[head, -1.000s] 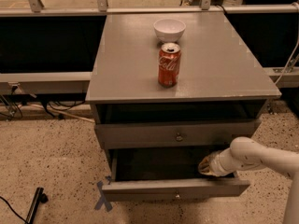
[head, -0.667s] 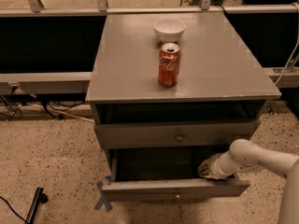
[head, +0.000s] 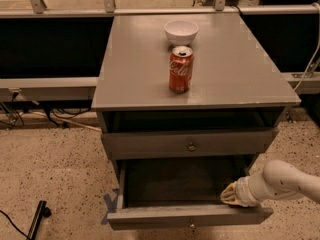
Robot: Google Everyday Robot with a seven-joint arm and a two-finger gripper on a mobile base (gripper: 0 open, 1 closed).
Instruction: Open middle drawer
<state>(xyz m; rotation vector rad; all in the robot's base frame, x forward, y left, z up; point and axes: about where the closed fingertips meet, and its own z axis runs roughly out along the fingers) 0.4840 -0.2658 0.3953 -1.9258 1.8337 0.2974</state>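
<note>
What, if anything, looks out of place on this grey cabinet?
Nothing is spilled: the red soda can and white bowl stand upright. The grey knobbed middle drawer is pulled out, with the tool inside its right end. The drawer above is shut, a dark open shelf showing over its front.

1. A red soda can (head: 181,69) is standing upright on the grey desk (head: 135,74).
2. A white bowl (head: 181,31) is sitting just behind the can, not touching it.
3. A black bar (head: 37,219) is lying on the speckled floor (head: 55,174), lower left.
</note>
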